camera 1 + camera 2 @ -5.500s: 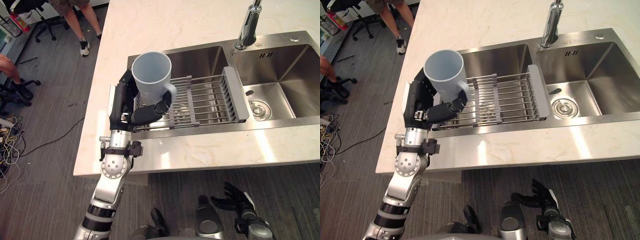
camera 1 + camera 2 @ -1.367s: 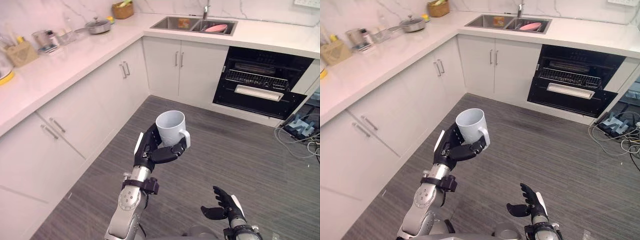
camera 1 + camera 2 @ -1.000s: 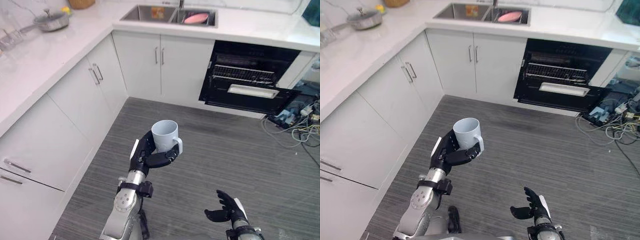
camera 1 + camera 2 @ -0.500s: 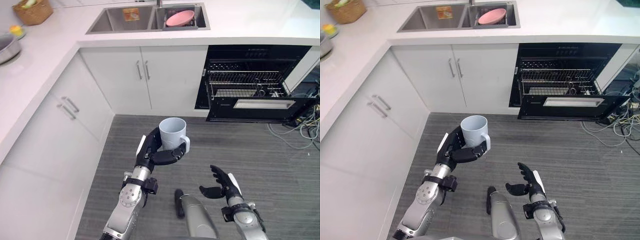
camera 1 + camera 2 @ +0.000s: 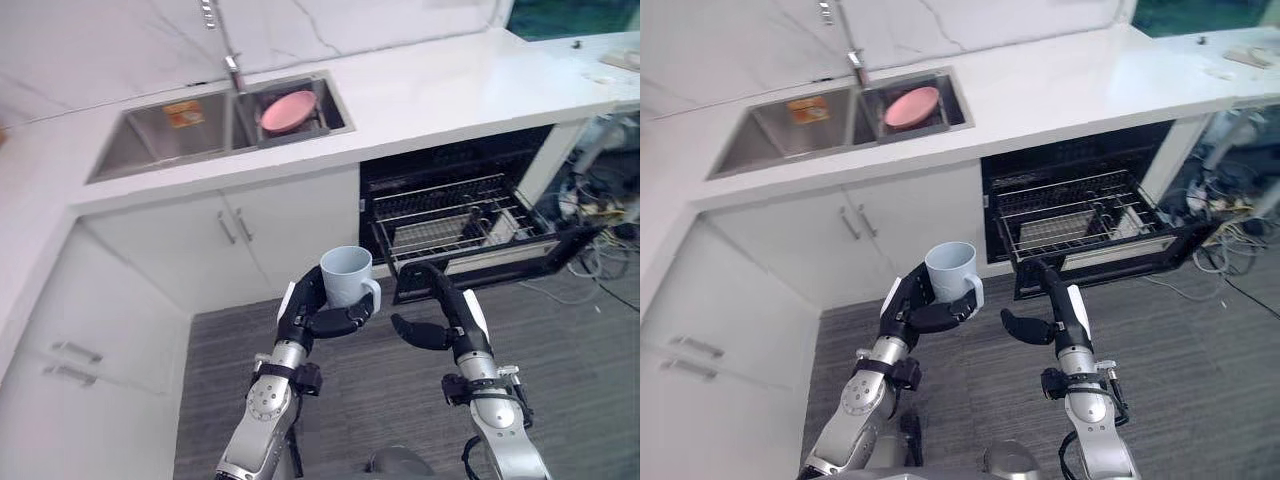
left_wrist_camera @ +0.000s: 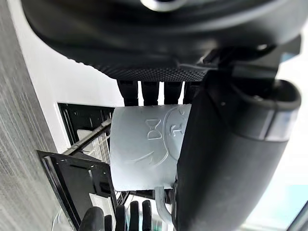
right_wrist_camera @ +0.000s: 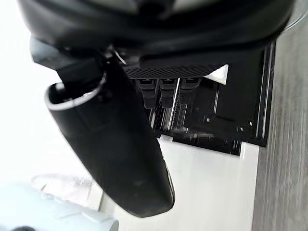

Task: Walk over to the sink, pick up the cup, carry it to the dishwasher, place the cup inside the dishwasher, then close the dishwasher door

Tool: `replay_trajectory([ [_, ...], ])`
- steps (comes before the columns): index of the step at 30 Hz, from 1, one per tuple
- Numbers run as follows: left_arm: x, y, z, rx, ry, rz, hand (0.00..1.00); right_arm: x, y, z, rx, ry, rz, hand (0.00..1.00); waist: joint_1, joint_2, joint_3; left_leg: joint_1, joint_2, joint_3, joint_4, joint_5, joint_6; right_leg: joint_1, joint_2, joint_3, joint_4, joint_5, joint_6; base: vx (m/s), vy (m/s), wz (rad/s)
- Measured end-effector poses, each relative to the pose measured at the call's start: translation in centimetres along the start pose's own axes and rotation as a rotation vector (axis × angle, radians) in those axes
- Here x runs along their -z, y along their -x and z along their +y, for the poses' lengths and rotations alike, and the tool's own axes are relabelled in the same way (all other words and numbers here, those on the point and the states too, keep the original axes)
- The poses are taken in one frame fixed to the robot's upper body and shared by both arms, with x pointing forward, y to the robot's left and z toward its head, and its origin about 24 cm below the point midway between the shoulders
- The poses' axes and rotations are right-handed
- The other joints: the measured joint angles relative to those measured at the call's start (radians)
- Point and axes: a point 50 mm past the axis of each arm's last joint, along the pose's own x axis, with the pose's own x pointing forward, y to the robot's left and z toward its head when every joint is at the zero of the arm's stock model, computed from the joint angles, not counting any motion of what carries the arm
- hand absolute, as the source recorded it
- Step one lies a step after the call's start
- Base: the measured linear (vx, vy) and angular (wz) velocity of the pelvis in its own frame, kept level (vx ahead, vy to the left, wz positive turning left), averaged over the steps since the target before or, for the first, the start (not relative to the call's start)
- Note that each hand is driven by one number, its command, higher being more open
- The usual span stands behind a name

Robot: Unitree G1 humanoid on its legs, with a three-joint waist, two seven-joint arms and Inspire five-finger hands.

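Grey cup (image 5: 346, 275) upright, left robot hand (image 5: 305, 315) clasping

You have a smooth, matt pale cup (image 5: 347, 275) in the left hand (image 5: 308, 316), itself dark matt plastic. The sink (image 5: 140, 160) is brushed steel, the countertop (image 5: 440, 90) glossy veined stone, the dishwasher rack (image 5: 440, 215) thin wire, the floor (image 5: 360, 400) grey wood-grain.

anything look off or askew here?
Nothing stands out. The cup sits upright, gripped by the left hand; the right hand is open beside it; the dishwasher door is open, rack pulled out.
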Motion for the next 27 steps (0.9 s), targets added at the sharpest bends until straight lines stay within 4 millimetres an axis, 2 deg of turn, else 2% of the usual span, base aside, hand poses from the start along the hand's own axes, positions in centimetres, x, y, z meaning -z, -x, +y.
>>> replay_trajectory([
  [1,0.1,0.1,0.7,-0.016,-0.019,0.006,0.3,0.0,0.2,0.5,-0.011,-0.012,0.0,0.9,-0.009,-0.031,-0.024,-0.028,-0.024,0.034,0.072,-0.041,0.052,-0.011,-0.037,0.024,0.024,-0.022,0.02,0.54,0.318,-0.93],
  [2,0.0,0.1,0.9,-0.019,-0.028,0.004,0.3,-0.1,0.2,0.6,-0.013,-0.014,-0.006,0.9,-0.012,-0.036,-0.028,-0.037,-0.031,0.052,0.102,-0.07,0.067,-0.029,-0.045,0.028,0.054,-0.023,0.022,0.41,0.239,-0.62],
  [3,0.0,0.1,1.1,-0.027,-0.039,0.003,0.3,-0.1,0.2,0.7,-0.019,-0.016,-0.011,0.9,-0.007,-0.04,-0.031,-0.036,-0.04,0.084,0.127,-0.102,0.092,-0.07,-0.054,0.026,0.135,-0.016,0.054,0.55,0.332,-0.67],
  [4,0.0,0.2,1.6,-0.044,-0.049,0.004,0.3,-0.3,0.1,1.0,-0.035,-0.016,-0.019,0.9,-0.003,-0.043,-0.032,-0.009,-0.056,0.123,0.124,-0.128,0.125,-0.14,-0.069,0.012,0.273,0.01,0.151,0.49,0.296,-0.81],
  [5,0.1,0.3,2.0,-0.058,-0.066,0.012,0.3,-0.6,-0.1,1.5,-0.06,-0.02,-0.028,0.9,-0.006,-0.041,-0.031,0.046,-0.068,0.151,0.097,-0.147,0.155,-0.209,-0.093,-0.034,0.418,0.063,0.241,0.45,0.265,-0.67],
  [6,0.2,0.4,2.2,-0.062,-0.075,0.018,0.3,-0.6,-0.2,1.7,-0.073,-0.024,-0.031,0.9,-0.006,-0.04,-0.03,0.08,-0.072,0.161,0.079,-0.153,0.164,-0.227,-0.106,-0.071,0.469,0.07,0.237,0.31,0.152,-0.63],
  [8,0.2,0.5,2.5,-0.088,-0.076,0.018,0.3,-1.4,-0.7,2.8,-0.12,-0.031,-0.062,0.9,-0.005,-0.019,-0.034,0.221,-0.056,0.202,-0.017,-0.16,0.169,-0.303,-0.147,-0.259,0.558,0.022,0.116,0.28,0.095,-0.62],
  [9,0.1,0.5,2.5,-0.091,-0.076,0.008,0.3,-1.7,-0.9,3.1,-0.127,-0.036,-0.079,0.9,-0.006,-0.013,-0.038,0.243,-0.046,0.213,-0.041,-0.161,0.167,-0.333,-0.148,-0.297,0.55,0.01,0.094,0.27,0.027,-0.61],
  [10,-0.3,0.3,2.6,-0.09,-0.076,-0.014,0.3,-2.5,-1.4,3.3,-0.133,-0.044,-0.118,0.9,-0.008,-0.006,-0.042,0.266,-0.023,0.237,-0.066,-0.171,0.15,-0.401,-0.148,-0.367,0.504,0.0,0.076,0.25,-0.039,-0.66],
  [12,-0.6,0.2,2.6,-0.091,-0.076,-0.027,0.3,-3.5,-2.2,3.4,-0.133,-0.052,-0.161,0.9,-0.012,-0.005,-0.042,0.291,0.002,0.277,-0.073,-0.189,0.122,-0.477,-0.16,-0.479,0.361,0.017,0.051,0.26,-0.104,-0.64],
  [13,-0.5,0.2,2.6,-0.091,-0.076,-0.025,0.3,-3.9,-2.4,3.3,-0.131,-0.051,-0.177,0.9,-0.02,-0.011,-0.045,0.31,0.009,0.294,-0.071,-0.209,0.089,-0.484,-0.161,-0.539,0.197,0.094,0.023,0.31,-0.167,-0.42],
  [14,-0.3,0.1,2.5,-0.092,-0.073,-0.016,0.3,-3.9,-2.5,3.2,-0.13,-0.046,-0.181,0.9,-0.033,-0.006,-0.046,0.333,0.014,0.299,-0.056,-0.248,0.039,-0.465,-0.144,-0.551,0.101,0.248,-0.018,0.34,-0.176,-0.38],
  [16,0.2,-0.4,1.5,-0.084,-0.037,0.002,0.3,-3.5,-2.6,2.4,-0.12,-0.016,-0.166,0.9,-0.036,0.045,-0.05,0.336,0.051,0.296,-0.038,-0.253,0.008,-0.438,-0.098,-0.554,0.083,0.235,-0.033,0.31,-0.133,-0.3],
  [18,-0.1,-1.2,0.3,-0.031,-0.035,-0.011,0.3,-2.7,-2.2,1.5,-0.096,-0.013,-0.134,0.9,-0.046,0.041,-0.046,0.313,0.071,0.293,0.058,-0.234,0.006,-0.408,-0.099,-0.563,0.093,0.2,-0.043,0.33,-0.166,0.07],
  [20,-0.3,-1.8,-0.5,-0.003,-0.029,-0.018,0.3,-2.1,-1.7,1.0,-0.077,-0.042,-0.106,0.9,-0.055,0.039,-0.042,0.256,0.11,0.262,0.273,-0.211,-0.018,-0.339,-0.104,-0.575,0.063,0.177,-0.041,0.2,-0.128,0.18],
  [21,-0.4,-1.9,-0.7,-0.003,-0.021,-0.024,0.3,-2.1,-1.3,0.9,-0.073,-0.071,-0.105,0.9,-0.055,0.029,-0.034,0.22,0.127,0.253,0.397,-0.194,-0.047,-0.29,-0.11,-0.571,0.038,0.169,-0.04,0.1,-0.063,-0.04],
  [22,-0.5,-2.0,-0.7,-0.004,-0.018,-0.029,0.3,-2.2,-1.1,0.9,-0.072,-0.082,-0.11,0.9,-0.055,0.029,-0.033,0.198,0.131,0.248,0.45,-0.205,-0.045,-0.26,-0.113,-0.567,0.018,0.165,-0.04,0.13,-0.077,-0.1],
  [23,-0.6,-2.0,-0.7,-0.009,-0.014,-0.039,0.3,-2.7,-0.9,0.9,-0.074,-0.117,-0.126,0.9,-0.055,0.031,-0.035,0.168,0.126,0.245,0.467,-0.243,-0.036,-0.232,-0.114,-0.564,-0.01,0.157,-0.048,0.08,-0.028,-0.14],
  [24,-0.8,-2.0,-0.6,-0.015,-0.012,-0.051,0.3,-3.2,-0.9,0.9,-0.079,-0.14,-0.15,0.9,-0.052,0.03,-0.034,0.146,0.114,0.244,0.442,-0.268,-0.029,-0.222,-0.114,-0.554,-0.021,0.153,-0.038,0.1,-0.016,-0.28],
  [25,-1.0,-2.0,-0.4,-0.027,-0.008,-0.061,0.3,-4.0,-0.9,1.0,-0.088,-0.16,-0.184,0.9,-0.041,0.031,-0.035,0.124,0.097,0.237,0.368,-0.29,-0.023,-0.223,-0.109,-0.532,-0.031,0.157,-0.034,0.12,0.012,-0.51],
  [27,-1.0,-2.0,0.0,-0.065,-0.002,-0.06,0.3,-4.8,-1.0,1.4,-0.12,-0.2,-0.215,0.9,-0.025,0.034,-0.037,0.113,0.061,0.173,0.211,-0.294,-0.022,-0.223,-0.094,-0.495,-0.05,0.177,-0.034,0.12,0.039,-0.62],
])
